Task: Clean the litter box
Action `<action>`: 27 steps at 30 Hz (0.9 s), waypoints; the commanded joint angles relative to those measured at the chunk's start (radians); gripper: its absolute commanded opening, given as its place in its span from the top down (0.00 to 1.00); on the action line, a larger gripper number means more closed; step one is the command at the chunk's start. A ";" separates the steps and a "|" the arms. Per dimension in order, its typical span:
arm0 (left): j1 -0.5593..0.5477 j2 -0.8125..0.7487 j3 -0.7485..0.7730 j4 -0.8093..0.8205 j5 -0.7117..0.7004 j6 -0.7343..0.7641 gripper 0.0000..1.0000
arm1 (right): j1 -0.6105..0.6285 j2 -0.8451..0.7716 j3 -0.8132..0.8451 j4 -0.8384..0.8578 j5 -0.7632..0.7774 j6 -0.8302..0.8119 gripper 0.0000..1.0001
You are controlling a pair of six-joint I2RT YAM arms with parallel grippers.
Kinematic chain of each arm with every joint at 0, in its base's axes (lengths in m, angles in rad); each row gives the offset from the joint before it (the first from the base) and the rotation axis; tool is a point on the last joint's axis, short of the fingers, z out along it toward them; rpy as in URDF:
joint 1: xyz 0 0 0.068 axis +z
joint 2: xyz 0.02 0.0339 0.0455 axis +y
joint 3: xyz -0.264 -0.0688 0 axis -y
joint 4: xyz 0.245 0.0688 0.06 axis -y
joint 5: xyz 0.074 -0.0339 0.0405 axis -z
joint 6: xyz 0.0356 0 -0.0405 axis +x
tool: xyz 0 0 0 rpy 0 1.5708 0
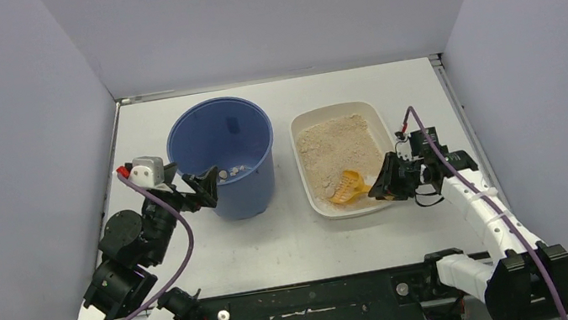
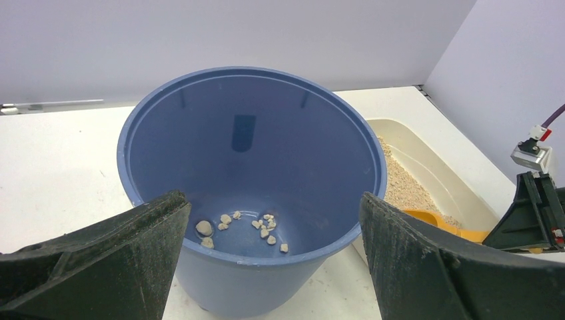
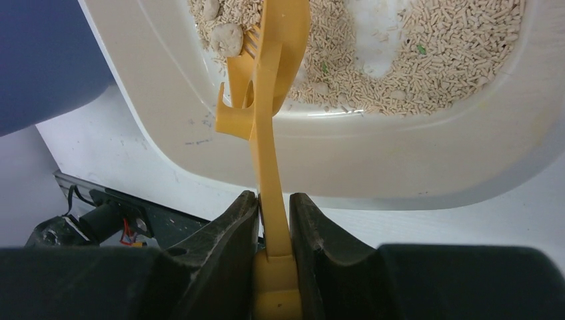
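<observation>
left claw (image 1: 205, 187): fingers wide apart, gripping nothing, at near-left rim of tall round blue plastic bucket (image 1: 221, 148) | bucket bottom: pale lumps (image 2: 240, 227) | shallow cream-white plastic litter box (image 1: 338, 108): on white counter (image 1: 293, 243) just right of bucket, tan granules (image 1: 338, 148) inside | right claw (image 3: 274, 203): clamped on small orange slotted plastic scoop (image 1: 347, 186) handle, scoop head in box's near end

pale lavender walls (image 1: 258, 11) enclose a white table (image 1: 276, 246) on three sides (soft, even light throughout).
</observation>
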 commanded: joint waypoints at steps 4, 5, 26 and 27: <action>0.004 0.012 0.012 0.049 0.006 -0.007 0.03 | 0.002 -0.122 -0.194 0.233 0.147 0.236 1.00; 0.005 0.013 0.012 0.050 0.007 -0.006 0.03 | 0.003 -0.147 -0.227 0.276 0.147 0.278 1.00; 0.006 0.028 0.010 0.049 0.004 -0.009 0.03 | 0.369 -0.154 -0.428 0.857 0.631 0.730 1.00; 0.007 0.027 0.010 0.047 0.004 -0.009 0.03 | 0.386 -0.130 -0.428 0.887 0.638 0.738 1.00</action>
